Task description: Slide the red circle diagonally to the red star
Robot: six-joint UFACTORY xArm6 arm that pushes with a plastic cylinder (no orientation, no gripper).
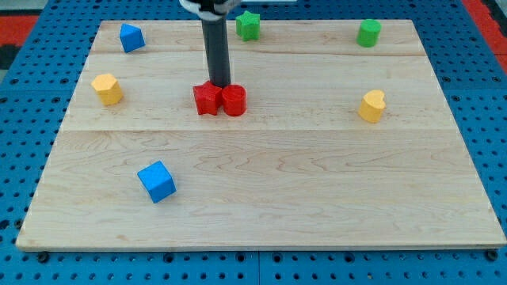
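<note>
The red circle (234, 100) and the red star (207, 99) sit side by side, touching, a little above the middle of the wooden board (261, 182). The star is on the left, the circle on the right. My dark rod comes down from the view's top, and my tip (220, 84) stands just behind the two red blocks, at the seam between them. Whether it touches them I cannot tell.
A blue block (131, 37) and a yellow block (107, 89) are at the upper left. A green star (248, 25) and a green block (368, 33) are along the top. A yellow block (371, 106) is at the right, a blue cube (157, 181) at the lower left.
</note>
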